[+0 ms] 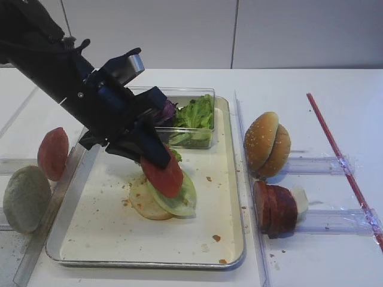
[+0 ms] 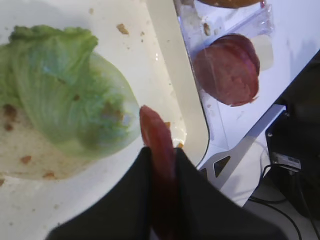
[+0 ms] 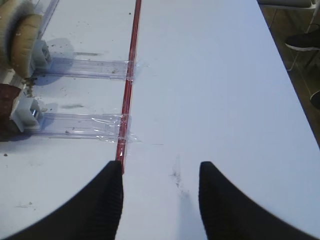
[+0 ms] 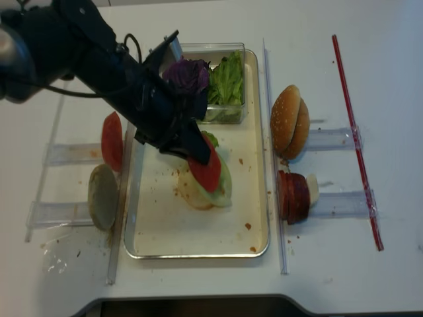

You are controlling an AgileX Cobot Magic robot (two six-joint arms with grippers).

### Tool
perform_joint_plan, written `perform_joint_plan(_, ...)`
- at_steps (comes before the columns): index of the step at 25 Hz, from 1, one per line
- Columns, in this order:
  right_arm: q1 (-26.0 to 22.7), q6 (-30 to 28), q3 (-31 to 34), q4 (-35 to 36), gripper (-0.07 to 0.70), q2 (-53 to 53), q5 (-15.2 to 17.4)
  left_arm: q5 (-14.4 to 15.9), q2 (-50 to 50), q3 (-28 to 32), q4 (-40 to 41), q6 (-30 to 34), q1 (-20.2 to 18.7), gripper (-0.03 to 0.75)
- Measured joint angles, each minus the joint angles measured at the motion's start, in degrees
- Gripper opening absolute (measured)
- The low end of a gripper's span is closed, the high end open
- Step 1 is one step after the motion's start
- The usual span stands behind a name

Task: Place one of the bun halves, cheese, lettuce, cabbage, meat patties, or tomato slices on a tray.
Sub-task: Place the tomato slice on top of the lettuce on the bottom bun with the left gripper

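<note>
Left arm: I slant down from the upper left over the tray (image 1: 230,179).
Left end effector (image 1: 157,160): clenched on a tomato slice (image 1: 163,174), held on edge just above the lettuce (image 1: 182,200).
Lettuce: lying on a pale bun half (image 1: 145,206) mid-tray.
Right end effector (image 3: 160,197): fingers spread apart, nothing between them, low over the bare white surface (image 3: 225,90).
Meat patties (image 1: 274,208): standing in the rack right of the tray.

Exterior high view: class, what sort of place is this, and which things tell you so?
Probably a lab bench set up as a mock burger station: a plain white table with a tray, clear racks holding ingredients, and a black robot arm.
</note>
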Motion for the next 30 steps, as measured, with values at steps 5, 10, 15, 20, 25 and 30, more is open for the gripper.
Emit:
perform_joint_plan(5, -0.1, 0.0, 0.0, 0.0, 0.374, 0.0, 0.0, -1.0, 2.6, 0.0, -0.8, 2.0, 0.7, 0.052)
perform_joint_plan(10, -0.1, 0.0, 0.0, 0.0, 0.374, 0.0, 0.0, -1.3, 4.0, 0.0, -1.7, 2.8, 2.3, 0.052)
perform_joint_plan(15, -0.1, 0.0, 0.0, 0.0, 0.374, 0.0, 0.0, -1.3, 6.2, 0.0, -3.2, 3.5, 2.6, 0.052)
perform_joint_plan(20, -0.1, 0.1, 0.0, -0.1, 0.374, 0.0, 0.0, -1.7, 7.7, 0.0, -4.1, 4.4, 2.6, 0.051)
perform_joint_plan(25, -0.1, 0.1, 0.0, -0.2, 0.374, 0.0, 0.0, -1.8, 8.9, 0.0, -4.1, 4.5, 2.6, 0.051)
perform_joint_plan(30, -0.1, 0.1, 0.0, -0.2, 0.374, 0.0, 0.0, -1.9, 8.9, 0.0, -4.1, 4.5, 2.6, 0.057)
